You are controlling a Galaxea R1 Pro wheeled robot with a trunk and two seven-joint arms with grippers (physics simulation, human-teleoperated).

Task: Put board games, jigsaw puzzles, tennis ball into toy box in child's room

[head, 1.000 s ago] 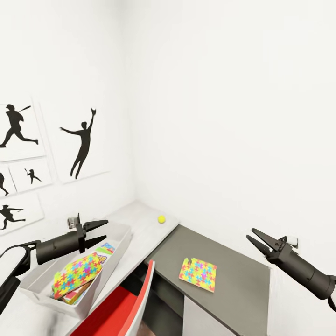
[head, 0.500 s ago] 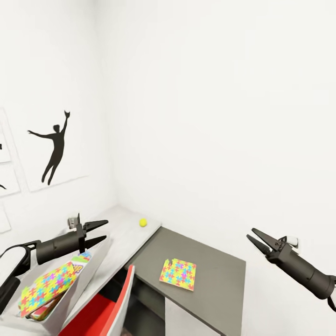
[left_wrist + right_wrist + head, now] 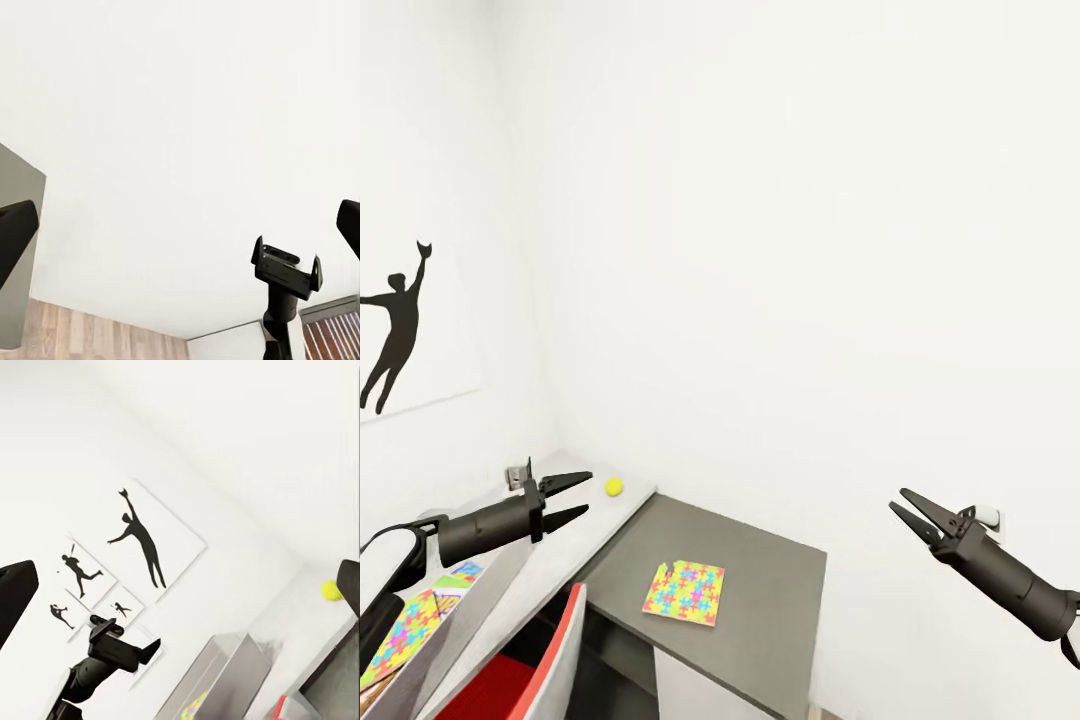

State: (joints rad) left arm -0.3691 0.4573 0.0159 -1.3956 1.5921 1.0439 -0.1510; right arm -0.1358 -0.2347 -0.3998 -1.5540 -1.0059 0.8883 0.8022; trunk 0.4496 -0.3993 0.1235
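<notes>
Head view: the left gripper (image 3: 568,498) hangs at 8 o'clock, fingers spread and empty, above the table (image 3: 550,570). The right gripper (image 3: 912,509), also spread and empty, sits at 4 o'clock. A tennis ball (image 3: 614,486) rests on the table, a jigsaw puzzle (image 3: 684,592) on the dark side cabinet (image 3: 760,590), another puzzle (image 3: 405,635) at 7 o'clock.

Right wrist view: the toy box (image 3: 225,671) stands near the ball (image 3: 331,589).
</notes>
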